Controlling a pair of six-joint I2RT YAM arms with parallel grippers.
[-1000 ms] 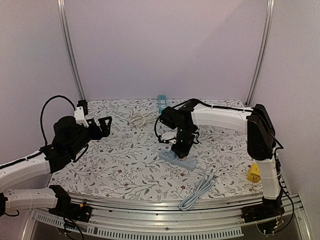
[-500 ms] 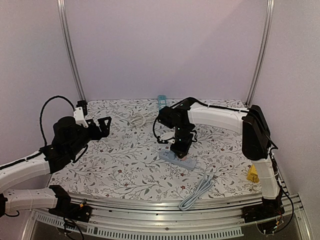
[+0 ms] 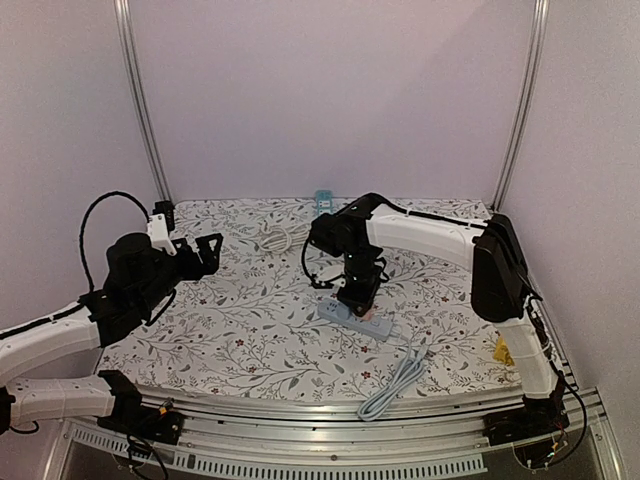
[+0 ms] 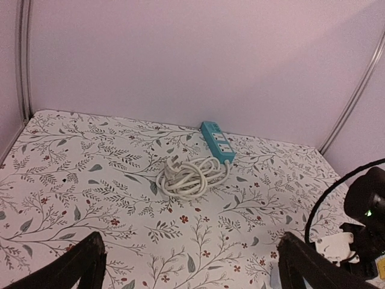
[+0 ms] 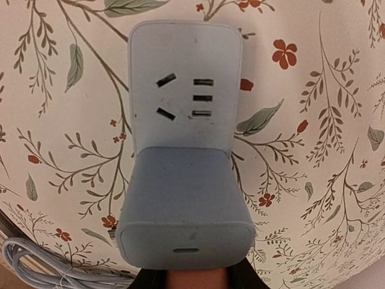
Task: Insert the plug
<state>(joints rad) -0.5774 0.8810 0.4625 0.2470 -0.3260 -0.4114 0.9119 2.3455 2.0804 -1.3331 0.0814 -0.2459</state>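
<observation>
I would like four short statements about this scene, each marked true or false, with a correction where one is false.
1. The left gripper is open and empty. True.
2. The teal power strip lies beside a coiled white cable. True.
3. The right gripper holds the plug over the white cable. False: over the grey power strip.
4. The grey cable lies at the far side. False: it lies at the near side.

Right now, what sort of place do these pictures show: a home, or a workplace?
Probably a robot test cell, not a home. Bare aluminium posts frame plain lilac walls, a floral-patterned cloth covers the table, and the right gripper holds a grey-blue plug block at a pale grey-blue power strip.
</observation>
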